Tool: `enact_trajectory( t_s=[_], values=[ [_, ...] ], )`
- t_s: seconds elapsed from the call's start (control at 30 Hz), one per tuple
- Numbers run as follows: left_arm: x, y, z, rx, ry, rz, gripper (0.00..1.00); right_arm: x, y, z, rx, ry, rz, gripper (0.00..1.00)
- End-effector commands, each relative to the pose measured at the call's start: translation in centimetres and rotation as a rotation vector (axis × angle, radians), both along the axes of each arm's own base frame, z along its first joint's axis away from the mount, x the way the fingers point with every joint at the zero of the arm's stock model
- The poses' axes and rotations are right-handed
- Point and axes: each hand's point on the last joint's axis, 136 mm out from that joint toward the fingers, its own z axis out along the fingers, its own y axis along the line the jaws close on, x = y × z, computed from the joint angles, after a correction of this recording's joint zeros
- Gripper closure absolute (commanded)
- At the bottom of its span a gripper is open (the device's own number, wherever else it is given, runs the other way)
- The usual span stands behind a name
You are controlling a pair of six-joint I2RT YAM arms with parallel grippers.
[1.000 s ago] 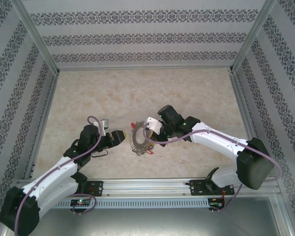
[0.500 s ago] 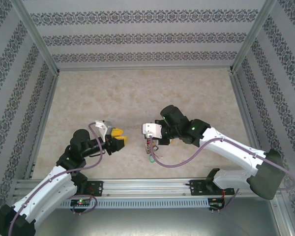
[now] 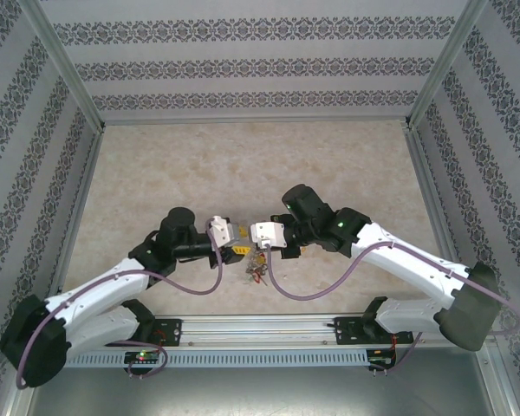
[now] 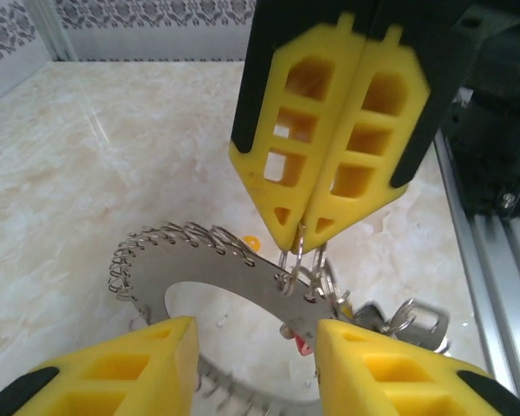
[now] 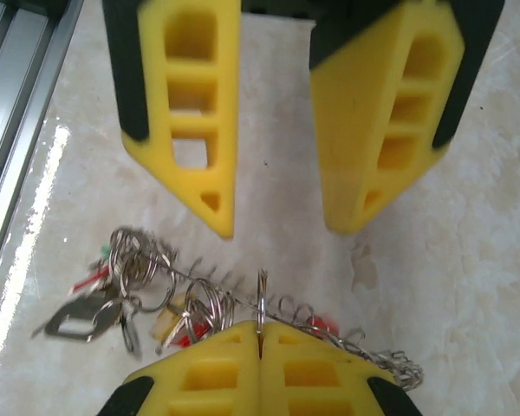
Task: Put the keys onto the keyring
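The right gripper [image 3: 266,245] is pinched tight, its yellow fingers [image 4: 329,156] pressed flat together on one small wire loop at the rim of the keyring [image 4: 243,282]; the grey hoop hangs tilted from that pinch over the marble table [image 3: 243,165]; whether its low edge touches the table cannot be told. More wire loops [image 4: 169,238] fringe the hoop's rim on the side away from the pinch; the keys [image 4: 407,316] bunch at the other side, towards the metal rail [image 4: 494,260], silver ones with a bit of red below the hoop. In the right wrist view the same bunch [image 5: 91,312] sits low and left, with red and green tags among the rings, near the rail [image 5: 17,61].

The left gripper [image 5: 282,227] faces the right one tip to tip, very near; its jaws stand partly apart and grip nothing, bare table showing through the gap. In its own wrist view its fingers [image 4: 130,364] sit either side of the hoop's near arc; contact with the metal cannot be judged.

The shut right fingers hang straight in front of the left gripper, over the hoop, and the black body of the right arm blocks the corner by the rail. From above, the two white wrist blocks cover most of the hoop, so just the dangling keys [image 3: 258,276] show beneath; a purple cable [image 3: 305,296] sags from the right arm just beside them; patterned walls [image 3: 260,65] close in the table.
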Motion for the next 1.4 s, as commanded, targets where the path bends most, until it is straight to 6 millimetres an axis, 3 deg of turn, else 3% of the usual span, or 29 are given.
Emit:
enact_trajectory(
  t_s=[0.0,0.33,0.67,0.97,1.13,1.3,1.37],
  values=[
    [0.5,-1.6,2.1,-0.028,-0.142,-0.077,0.61,0.1,0.8,1.6,0.081,-0.009,0.042,1.00],
    [1.6,-2.9,1.9,-0.048,-0.137,-0.097,0.66,0.6,0.4,0.9,0.089,0.036,0.024,1.00],
    [1.2,-2.0,2.4,-0.044,-0.152,-0.067,0.66,1.5,0.4,0.1,0.083,0.063,0.001,1.00],
    [1.2,-2.4,1.9,-0.022,-0.119,-0.094,0.71,1.6,0.9,0.9,0.125,0.076,-0.003,1.00],
    [1.1,-2.3,1.5,0.003,-0.110,-0.099,0.81,1.6,0.9,0.9,0.137,0.081,-0.006,1.00],
    [1.2,-1.9,1.1,0.031,-0.107,-0.076,0.70,1.9,1.0,0.8,0.139,0.087,-0.018,1.00],
    [1.1,-1.4,0.9,0.044,-0.104,-0.057,0.69,1.8,1.0,0.9,0.142,0.085,-0.017,1.00]
  ],
)
